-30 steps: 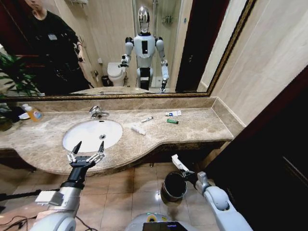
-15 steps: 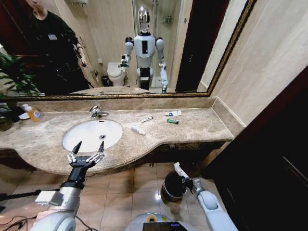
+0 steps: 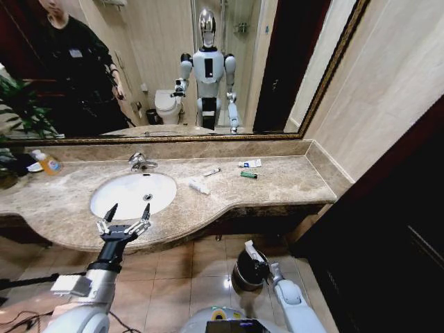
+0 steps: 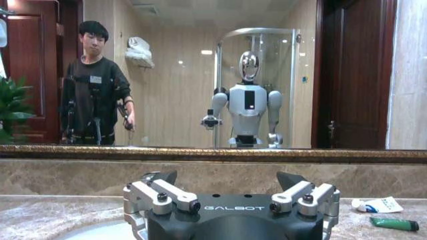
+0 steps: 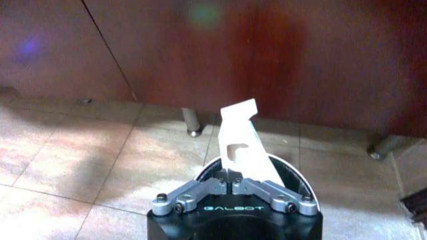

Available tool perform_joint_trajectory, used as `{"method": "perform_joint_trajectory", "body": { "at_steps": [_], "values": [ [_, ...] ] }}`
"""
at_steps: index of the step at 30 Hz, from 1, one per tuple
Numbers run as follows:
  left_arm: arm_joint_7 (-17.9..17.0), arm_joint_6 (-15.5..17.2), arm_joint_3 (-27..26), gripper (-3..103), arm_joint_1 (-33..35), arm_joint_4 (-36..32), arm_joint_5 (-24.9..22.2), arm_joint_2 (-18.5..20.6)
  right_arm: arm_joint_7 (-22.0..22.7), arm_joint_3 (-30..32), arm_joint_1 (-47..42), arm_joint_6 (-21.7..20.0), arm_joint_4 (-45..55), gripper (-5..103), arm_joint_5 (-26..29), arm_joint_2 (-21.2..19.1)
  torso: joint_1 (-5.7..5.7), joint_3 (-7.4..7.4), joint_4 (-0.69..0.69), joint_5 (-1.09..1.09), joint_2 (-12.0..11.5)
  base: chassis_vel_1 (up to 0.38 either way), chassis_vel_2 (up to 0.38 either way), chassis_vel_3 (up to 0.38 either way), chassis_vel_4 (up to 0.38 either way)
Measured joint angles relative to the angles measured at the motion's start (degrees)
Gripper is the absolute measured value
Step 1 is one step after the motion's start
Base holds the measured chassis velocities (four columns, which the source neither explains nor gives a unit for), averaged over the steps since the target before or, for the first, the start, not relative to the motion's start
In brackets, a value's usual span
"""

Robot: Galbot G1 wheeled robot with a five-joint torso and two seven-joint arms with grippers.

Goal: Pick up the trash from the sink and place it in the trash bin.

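From the head view, the left gripper hovers with fingers spread at the front edge of the beige marble counter, before the white oval sink. Small white tubes and a green piece lie near the counter's back edge. Down on the floor, the right gripper is over the small round dark trash bin.

In the right wrist view, its fingers are pinched on a flat white wrapper (upright, above the bin's rim).

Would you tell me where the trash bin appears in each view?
Head view: trash bin on the floor below the counter, by the right end effector.
Right wrist view: rim just beyond that end effector.
Left wrist view: faces the mirror instead.
Shared landmark: the held white strip.
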Motion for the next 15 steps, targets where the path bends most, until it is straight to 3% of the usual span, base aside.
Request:
{"method": "perform_joint_trajectory", "body": {
  "at_steps": [5, 7, 9, 12, 15],
  "values": [
    [0.0, 0.0, 0.0, 100, 0.0, 0.0, 0.0, 0.0, 1.0, 0.2, 0.1, 0.2, -0.8, -2, -0.5, 0.2, 0.00, 0.00, 0.00, 0.00, 0.0, 0.000, 0.000, 0.000, 0.000],
    [0.0, 0.0, 0.0, 100, 0.0, 0.0, 0.0, 0.0, 1.2, 0.0, 0.0, 0.2, -0.6, 9, -0.5, 0.1, 0.00, 0.00, 0.00, 0.00, 0.0, 0.000, 0.000, 0.000, 0.000],
    [0.0, 0.0, 0.0, 100, 0.0, 0.0, 0.0, 0.0, 1.4, -0.2, -0.1, 0.2, -0.4, 9, -0.5, 0.1, 0.00, 0.00, 0.00, 0.00, 0.0, 0.000, 0.000, 0.000, 0.000],
    [0.0, 0.0, 0.0, 100, 0.0, 0.0, 0.0, 0.0, 3.4, -0.7, -0.1, 1.1, -0.5, 24, -0.8, 0.3, 0.00, 0.00, 0.00, 0.00, 0.0, 0.000, 0.000, 0.000, 0.000],
    [0.0, 0.0, 0.0, 100, 0.0, 0.0, 0.0, 0.0, 4.6, -0.9, -0.2, 1.5, -0.7, 30, -1.0, 0.6, 0.00, 0.00, 0.00, 0.00, 0.0, 0.000, 0.000, 0.000, 0.000]
  ]
}}
